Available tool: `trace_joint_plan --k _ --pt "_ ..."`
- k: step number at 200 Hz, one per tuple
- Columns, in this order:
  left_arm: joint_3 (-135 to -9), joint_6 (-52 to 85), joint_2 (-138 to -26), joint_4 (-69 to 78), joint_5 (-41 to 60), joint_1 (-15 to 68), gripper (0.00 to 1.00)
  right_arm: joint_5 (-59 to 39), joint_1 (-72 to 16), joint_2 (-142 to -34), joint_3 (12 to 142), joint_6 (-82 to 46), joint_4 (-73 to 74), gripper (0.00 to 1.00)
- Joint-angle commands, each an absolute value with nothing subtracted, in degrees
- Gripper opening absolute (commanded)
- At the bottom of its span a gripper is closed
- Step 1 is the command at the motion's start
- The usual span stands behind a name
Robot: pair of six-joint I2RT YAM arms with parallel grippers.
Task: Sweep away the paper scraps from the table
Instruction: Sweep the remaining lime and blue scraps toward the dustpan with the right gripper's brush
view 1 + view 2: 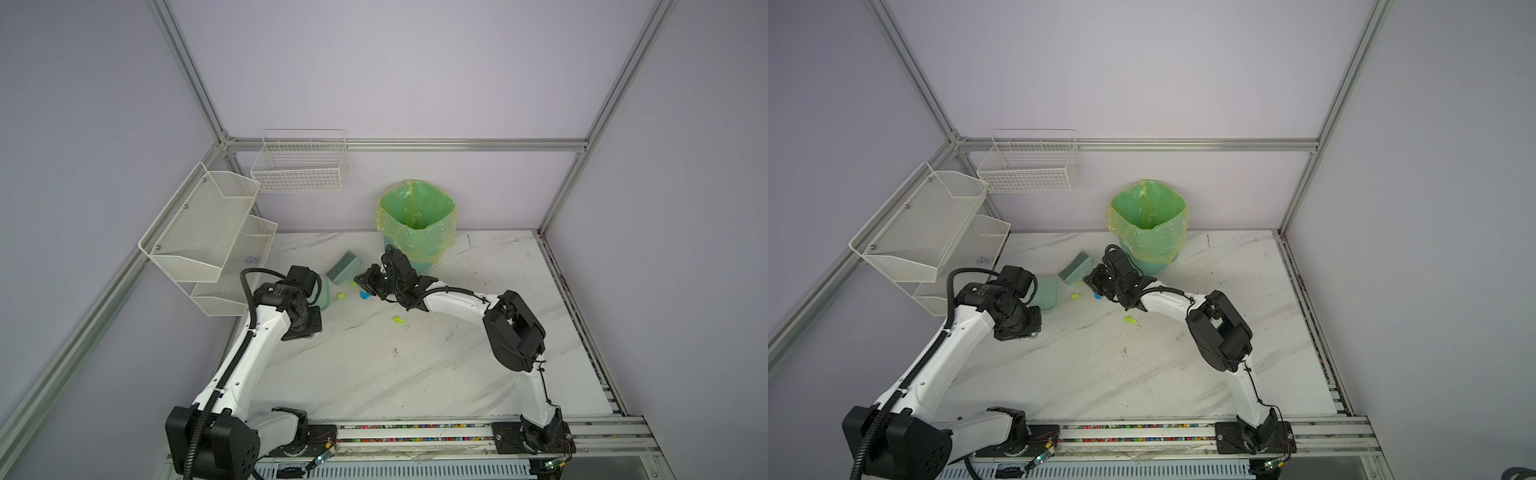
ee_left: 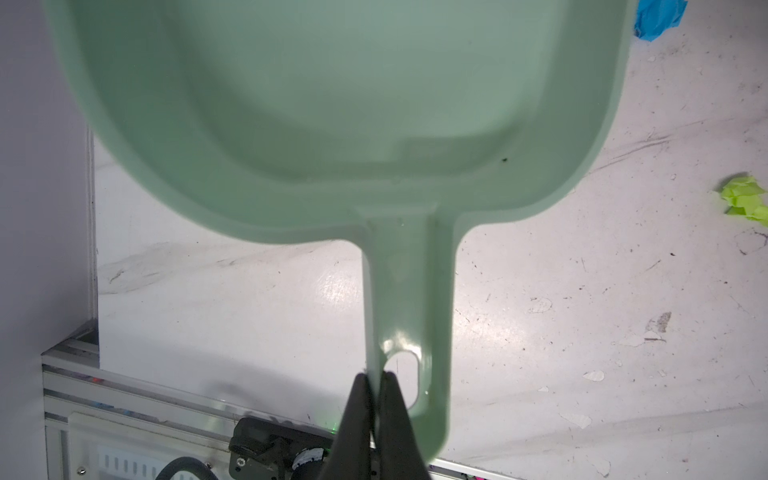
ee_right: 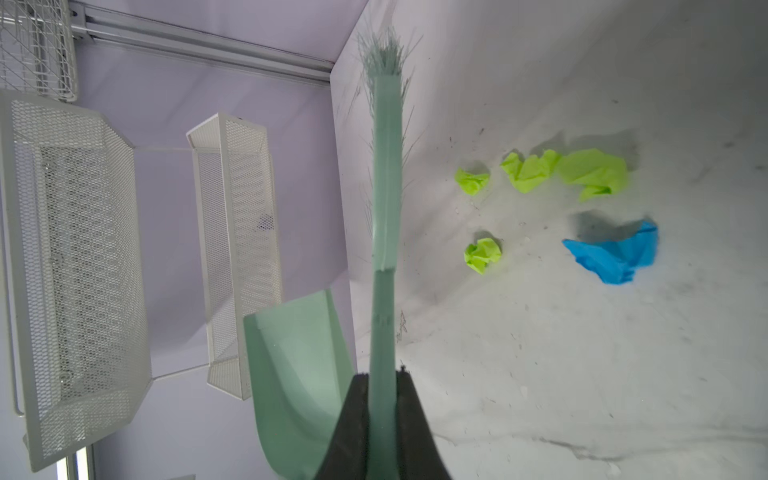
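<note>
Pinched dustpan (image 2: 332, 104) handle in left end effector (image 2: 377, 378), brush (image 3: 386, 166) handle in right end effector (image 3: 382, 376). Found paper scraps (image 3: 590, 172) loose on bench (image 1: 415, 374) near dustpan. Judged sweeping barely begun; probably needed brush lowered behind scraps, dragged panward.

Walls: plain pale lilac panels (image 1: 415, 62) closed me in on three sides.
Frame: aluminium rails (image 1: 407, 144) ran along the panel joints.
Shelving: a white mesh rack (image 1: 199, 224) hung on my left; a white wire basket (image 1: 299, 170) hung on the back wall.
Bin: a green-bagged pail (image 1: 436, 245) stood against the back wall.
Light: soft and even.
</note>
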State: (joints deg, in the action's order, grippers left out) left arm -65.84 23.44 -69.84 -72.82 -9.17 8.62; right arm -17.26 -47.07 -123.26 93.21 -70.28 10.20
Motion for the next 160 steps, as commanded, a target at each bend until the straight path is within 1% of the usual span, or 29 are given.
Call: trace_joint_plan --k 1,23,45,110,160 --pt "-67.1 21.6 -68.5 -71.6 -8.5 8.0 0.0 -18.4 -47.5 -126.5 97.0 -75.5 13.4 0.0" --pt "-67.0 21.1 -68.8 -71.3 -7.9 8.0 0.0 -19.2 -47.5 -128.3 97.1 -76.7 14.0 0.0" --pt "-66.7 20.7 -69.1 -71.0 -7.4 7.9 0.0 -19.4 -47.5 -127.8 94.7 -76.7 13.9 0.0" --pt "-66.4 20.2 -69.2 -69.9 -6.3 8.0 0.0 -19.2 -47.5 -122.0 85.8 -74.7 12.9 0.0" --pt "-66.4 19.6 -69.7 -69.6 -5.3 8.0 0.0 -21.2 -47.2 -116.6 79.0 -73.4 12.6 0.0"
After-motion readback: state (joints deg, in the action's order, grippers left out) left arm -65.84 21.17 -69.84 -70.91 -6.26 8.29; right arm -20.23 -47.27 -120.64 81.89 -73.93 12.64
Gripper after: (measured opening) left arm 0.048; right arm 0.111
